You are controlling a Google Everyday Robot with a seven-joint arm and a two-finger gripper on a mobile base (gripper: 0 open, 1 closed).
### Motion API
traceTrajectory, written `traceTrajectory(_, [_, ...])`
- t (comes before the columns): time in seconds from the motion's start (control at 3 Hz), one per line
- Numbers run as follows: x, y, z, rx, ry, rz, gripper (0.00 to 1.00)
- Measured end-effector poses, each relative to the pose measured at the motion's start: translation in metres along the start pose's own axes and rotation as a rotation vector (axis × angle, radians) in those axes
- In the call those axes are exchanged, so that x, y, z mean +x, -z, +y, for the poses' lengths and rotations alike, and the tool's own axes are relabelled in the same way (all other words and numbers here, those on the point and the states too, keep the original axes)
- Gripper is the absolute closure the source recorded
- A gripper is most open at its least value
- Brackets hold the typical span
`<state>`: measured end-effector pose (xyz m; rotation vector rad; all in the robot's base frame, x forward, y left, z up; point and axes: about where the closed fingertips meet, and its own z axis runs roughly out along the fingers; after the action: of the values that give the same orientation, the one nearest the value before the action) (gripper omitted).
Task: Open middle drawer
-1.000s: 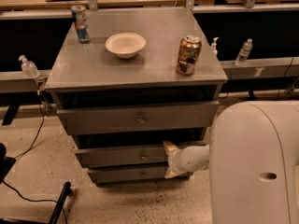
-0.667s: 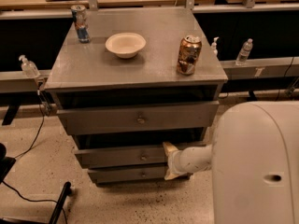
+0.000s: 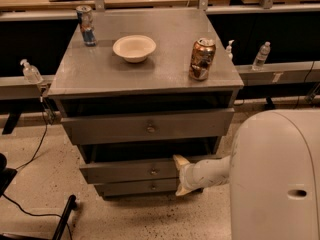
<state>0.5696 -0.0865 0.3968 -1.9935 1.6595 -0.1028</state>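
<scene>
Jaws: spread, one above the other. Gripper (image 3: 180,176): at the right end of the middle drawer (image 3: 125,171), at 3 o'clock from its knob (image 3: 154,171). Upper fingertip (image 3: 179,159): level with the top edge of that front; contact not confirmable. Lower fingertip (image 3: 181,191): at 6 o'clock from the upper one, before the right end of the third drawer (image 3: 130,188). Arm (image 3: 212,173): pale, running from the gripper toward 3 o'clock into the white robot body (image 3: 277,184), which fills the lower right of the view.

Middle drawer: grey, flat-fronted, second of three, low in the cabinet, with a dark gap along its top edge. Top drawer (image 3: 110,129): at 12 o'clock from the middle drawer, taller, dark gap above.

Cabinet top (image 3: 100,74): grey slab carrying three items. Bowl (image 3: 134,48): pale, near centre. Blue can (image 3: 86,25): upright, at 10 o'clock from the bowl, near the far left corner. Brown can (image 3: 202,59): upright, dented, at 4 o'clock from the bowl, near the right edge.

Floor (image 3: 140,219): speckled, under the cabinet.
</scene>
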Motion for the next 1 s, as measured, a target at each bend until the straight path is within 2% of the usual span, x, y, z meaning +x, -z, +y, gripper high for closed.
traceTrajectory(0.33, [-0.010, 0.027, 0.014, 0.032, -0.012, -0.030, 0.30])
traceTrajectory(0.67, [-0.023, 0.064, 0.015, 0.083, -0.004, -0.053, 0.18])
traceTrajectory(1.0, [-0.036, 0.086, -0.004, 0.125, 0.030, -0.057, 0.00])
